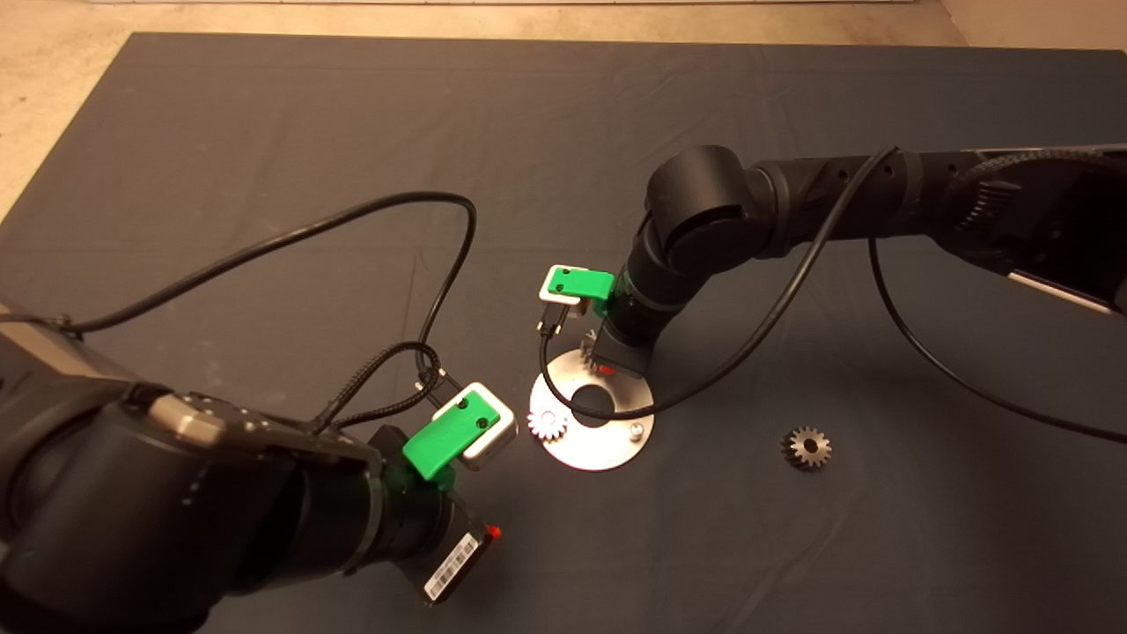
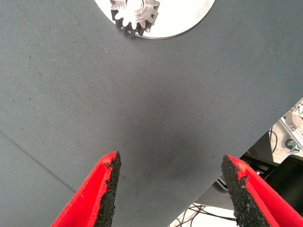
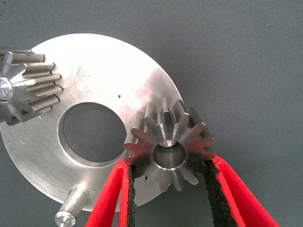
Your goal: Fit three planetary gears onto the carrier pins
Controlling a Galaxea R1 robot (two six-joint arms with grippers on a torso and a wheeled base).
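The round silver carrier plate (image 1: 592, 449) lies mid-mat. One planetary gear (image 1: 544, 424) sits on its left pin, also visible in the left wrist view (image 2: 135, 14). My right gripper (image 3: 169, 163) is shut on a second gear (image 3: 169, 142) at the plate's far rim, and a silver pin end shows in that gear's centre hole. A bare pin (image 3: 71, 210) stands on the plate's near right (image 1: 636, 431). A third gear (image 1: 806, 447) lies loose on the mat to the right. My left gripper (image 2: 171, 158) hangs open over bare mat, near-left of the plate.
Black cables loop from both wrists; one crosses over the plate's centre hole (image 1: 592, 403). The mat's near edge and floor clutter (image 2: 284, 142) show beyond the left gripper. Bare mat surrounds the plate.
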